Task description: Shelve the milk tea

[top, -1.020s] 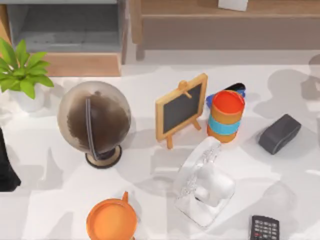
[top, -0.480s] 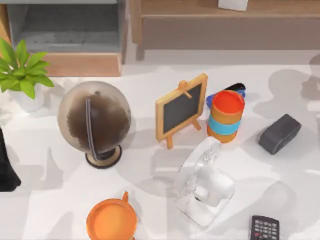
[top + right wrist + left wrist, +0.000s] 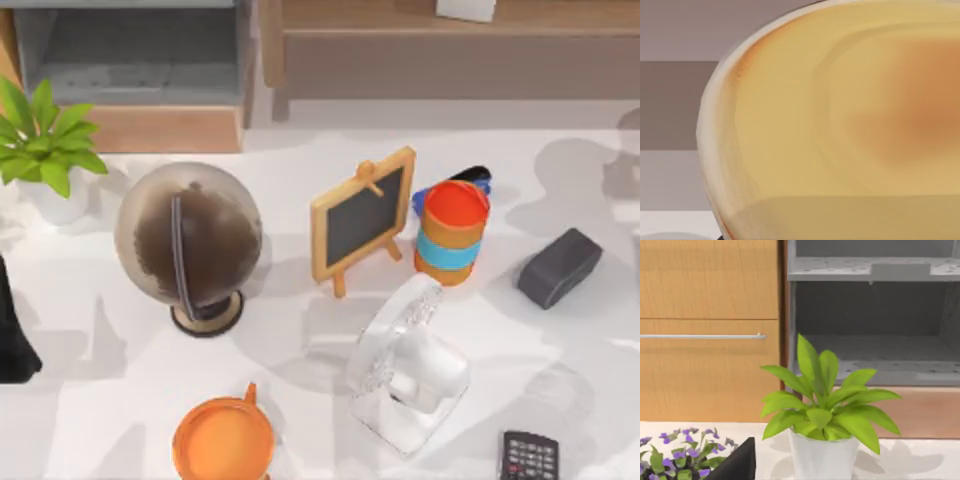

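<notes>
Table notes, top view, left to right. Left arm [image 3: 12, 335] parked at the left edge, a dark mass just nearer than the plant [image 3: 45, 140]; claw state: cannot tell. Left wrist view faces that plant [image 3: 825, 410] in its white pot, with purple flowers [image 3: 675, 460] close by and a grey open shelf bay [image 3: 875, 340] behind, wood drawers [image 3: 710, 330] beside it. Same bay [image 3: 130, 60] at the far left of the table. Globe [image 3: 190, 245] upright on its stand, right of the plant. Milk tea [image 3: 222, 442] at the near edge, below and a little right of the globe, upright on the table, lid on, apart from everything, not on any shelf. Chalkboard [image 3: 362, 215] mid-table on its easel. Clear fan [image 3: 405, 365] nearer than the board. Orange can [image 3: 452, 232] with a blue band just right of the board. Dark box [image 3: 558, 267] farther right, remote [image 3: 528, 455] at the near edge. Right wrist view: tan rounded surface [image 3: 840, 125] pressed very close, brown bands behind. Right claw state: cannot tell.
</notes>
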Available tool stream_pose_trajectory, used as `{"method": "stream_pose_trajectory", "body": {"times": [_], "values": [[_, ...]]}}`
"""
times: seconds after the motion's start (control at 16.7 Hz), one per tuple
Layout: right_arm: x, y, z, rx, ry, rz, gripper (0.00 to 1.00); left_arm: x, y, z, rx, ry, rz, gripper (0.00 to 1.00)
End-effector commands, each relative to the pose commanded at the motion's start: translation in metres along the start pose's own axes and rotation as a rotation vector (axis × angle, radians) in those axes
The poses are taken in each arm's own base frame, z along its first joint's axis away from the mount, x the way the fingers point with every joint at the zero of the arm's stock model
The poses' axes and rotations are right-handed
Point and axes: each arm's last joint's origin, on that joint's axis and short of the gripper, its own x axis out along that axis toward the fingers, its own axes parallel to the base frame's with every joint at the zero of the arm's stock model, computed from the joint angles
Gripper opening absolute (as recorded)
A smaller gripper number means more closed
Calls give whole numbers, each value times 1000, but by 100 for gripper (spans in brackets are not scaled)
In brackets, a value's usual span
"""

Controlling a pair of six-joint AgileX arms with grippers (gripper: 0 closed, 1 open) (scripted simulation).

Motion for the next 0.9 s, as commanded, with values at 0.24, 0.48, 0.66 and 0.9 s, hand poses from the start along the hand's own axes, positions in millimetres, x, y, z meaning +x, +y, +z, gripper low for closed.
{"method": "stream_pose_trajectory", "body": {"times": [0.24, 0.48, 0.66, 0.9], "values": [[0, 0, 0, 0, 0, 0, 0, 0, 0, 0, 0, 0, 0, 100], [-1, -1, 2, 2, 1, -1, 0, 0, 0, 0, 0, 0, 0, 100], [-2, -1, 6, 2, 1, -1, 0, 0, 0, 0, 0, 0, 0, 100], [-3, -1, 9, 2, 1, -1, 0, 0, 0, 0, 0, 0, 0, 100]]}}
